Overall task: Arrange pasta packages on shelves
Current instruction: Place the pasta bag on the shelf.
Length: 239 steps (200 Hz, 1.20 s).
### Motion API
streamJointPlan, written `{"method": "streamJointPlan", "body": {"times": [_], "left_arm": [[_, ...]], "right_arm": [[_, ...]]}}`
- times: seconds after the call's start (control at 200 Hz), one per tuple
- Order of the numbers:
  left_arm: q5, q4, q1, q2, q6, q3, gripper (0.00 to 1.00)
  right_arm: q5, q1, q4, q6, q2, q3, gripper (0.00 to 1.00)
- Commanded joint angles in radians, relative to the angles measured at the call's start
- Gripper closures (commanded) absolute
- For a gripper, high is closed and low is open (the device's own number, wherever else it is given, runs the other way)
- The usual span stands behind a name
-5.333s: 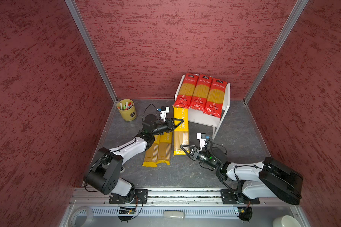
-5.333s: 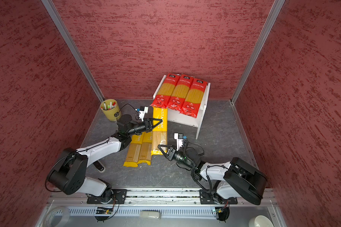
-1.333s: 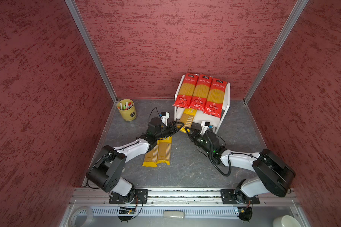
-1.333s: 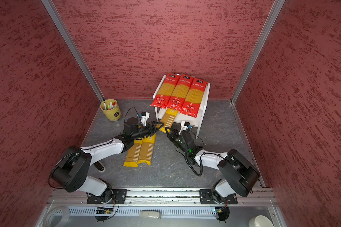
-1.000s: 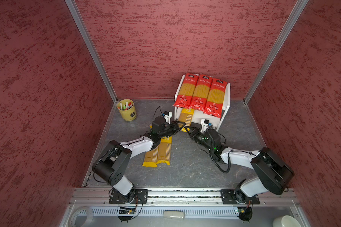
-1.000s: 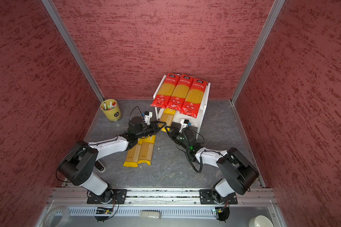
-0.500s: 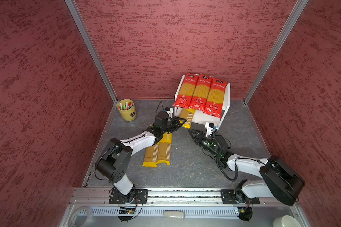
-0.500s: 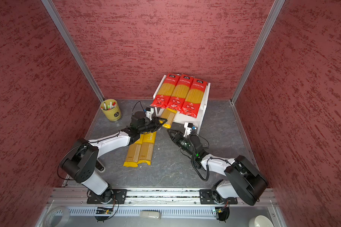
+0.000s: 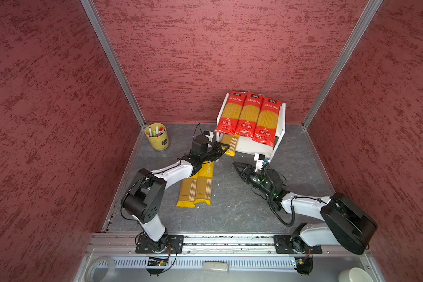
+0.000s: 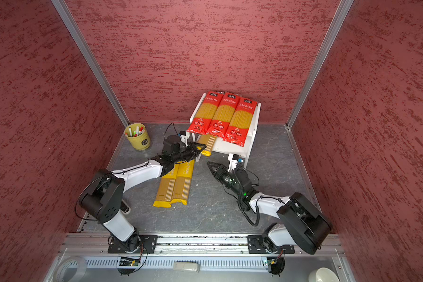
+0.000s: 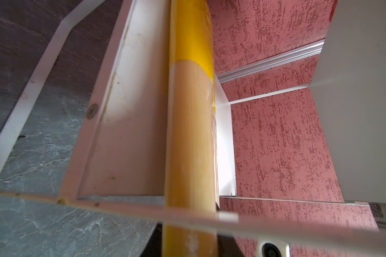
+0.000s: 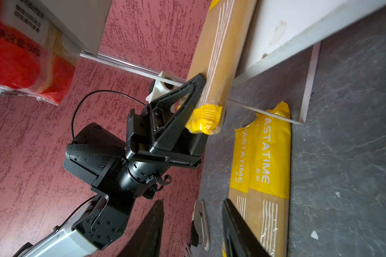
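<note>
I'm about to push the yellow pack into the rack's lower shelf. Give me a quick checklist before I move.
1. Grip: left gripper closed on the yellow pack: ok.
2. Seating: yellow pack fully on the lower shelf: not ok, its near end sticks out past the front edge.
3. Clearance: right gripper open, empty, apart from the pack: ok.
4. Room: bare shelf beside the pack: ok.
5. Top: three red packs lying side by side: ok.

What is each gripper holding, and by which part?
The left gripper pinches the yellow pasta package near its crimped outer end; the right gripper is open, holding nothing.
</note>
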Motion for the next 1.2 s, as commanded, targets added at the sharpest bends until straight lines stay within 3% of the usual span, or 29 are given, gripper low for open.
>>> {"method": "streamJointPlan", "body": {"times": [0.0,0.19,0.381,0.491,0.711,0.887,1.192], "left_arm": [[-0.003,0.031,0.015,-0.029,0.010,0.000,0.65],[0.021,0.045,0.014,-0.081,0.003,-0.064,0.44],[0.006,0.105,-0.022,-0.118,-0.019,-0.147,0.40],[0.008,0.140,-0.037,-0.090,-0.036,-0.145,0.45],[0.003,0.213,-0.043,-0.027,-0.075,-0.107,0.71],[-0.006,0.213,-0.012,-0.036,-0.079,-0.122,0.85],[-0.021,0.210,0.018,-0.020,-0.051,-0.131,0.92]], "right_arm": [[-0.007,0.008,0.023,0.020,-0.027,-0.030,0.55],[0.011,0.008,-0.063,-0.009,-0.099,-0.064,0.54],[0.028,0.008,-0.147,-0.029,-0.140,-0.074,0.53],[0.031,0.008,-0.162,-0.025,-0.138,-0.078,0.53],[0.035,0.008,-0.160,-0.008,-0.139,-0.090,0.53],[0.043,0.010,-0.165,-0.010,-0.147,-0.092,0.53],[0.036,0.018,-0.169,-0.015,-0.113,-0.078,0.53]]}}
